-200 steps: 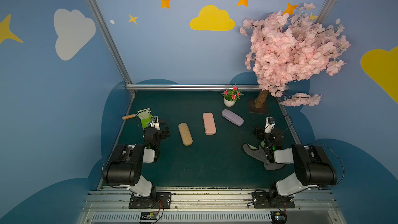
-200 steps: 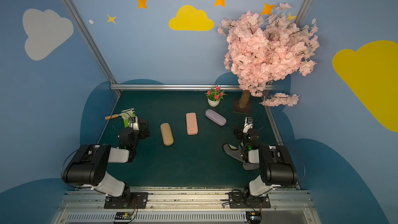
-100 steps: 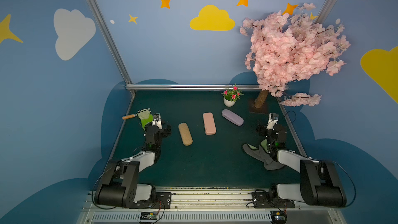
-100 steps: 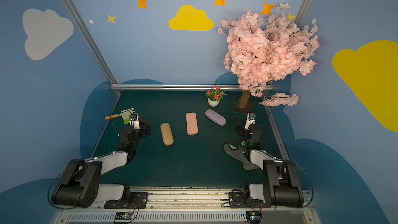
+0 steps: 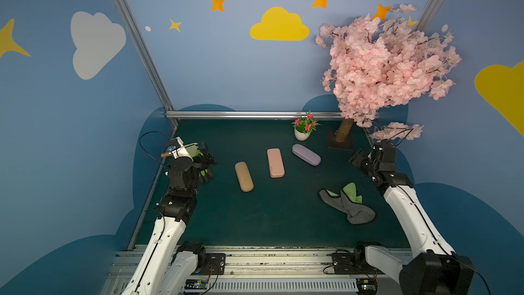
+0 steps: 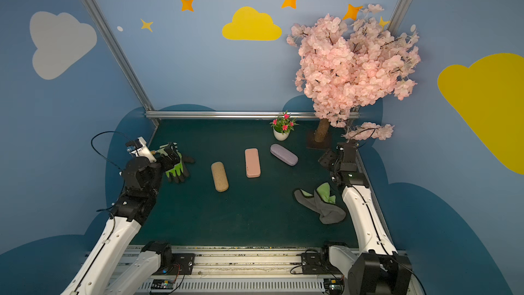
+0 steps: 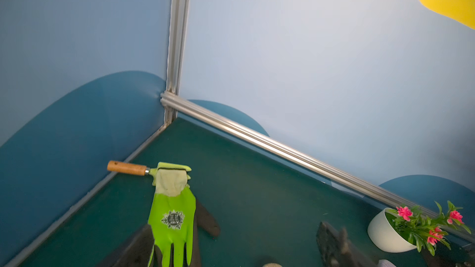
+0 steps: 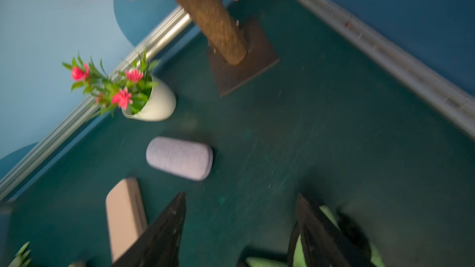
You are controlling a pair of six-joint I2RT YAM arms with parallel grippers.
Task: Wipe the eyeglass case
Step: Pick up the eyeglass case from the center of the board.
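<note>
Three eyeglass cases lie mid-table in both top views: a tan one (image 5: 243, 176), a pink one (image 5: 275, 162) and a lilac one (image 5: 306, 154). A grey and green cloth (image 5: 347, 204) lies crumpled at the right front. My right gripper (image 5: 358, 161) hovers behind the cloth, to the right of the lilac case (image 8: 179, 157), open with nothing between its fingers (image 8: 164, 232). My left gripper (image 5: 205, 160) hangs open over a green glove (image 7: 172, 217) at the left edge, empty.
A trowel with a wooden handle (image 7: 126, 168) lies under the glove's cuff by the left wall. A white flower pot (image 5: 301, 134) and the pink blossom tree's trunk (image 5: 343, 130) stand at the back right. Metal rails (image 5: 255, 114) border the table.
Both arms have unfolded and risen from low near the front. The left gripper now hangs over the glove. The right gripper has moved back, past the cloth.
</note>
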